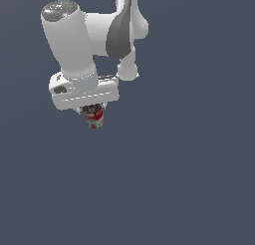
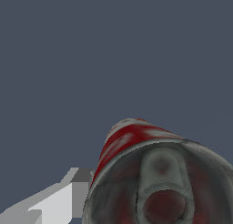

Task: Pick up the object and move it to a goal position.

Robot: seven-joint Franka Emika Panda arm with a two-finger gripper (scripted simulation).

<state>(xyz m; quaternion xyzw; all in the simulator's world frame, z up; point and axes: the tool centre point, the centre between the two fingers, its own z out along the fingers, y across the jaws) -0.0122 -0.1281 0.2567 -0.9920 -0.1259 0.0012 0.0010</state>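
Evidently the end effector (image 1: 92,109) is closed on the small can (image 1: 94,117), which hangs just beneath it. The can looks light, rigid and smooth-walled, so a grip across its upper sides suits it best.

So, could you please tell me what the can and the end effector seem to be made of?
The can looks like thin metal: its dark silvery top shows a pull-tab-like shape, and the side carries a glossy red and white label. The end effector looks like smooth white plastic or painted metal with a soft sheen; a render leaves that open. One finger shows flat, matte grey-white faces.
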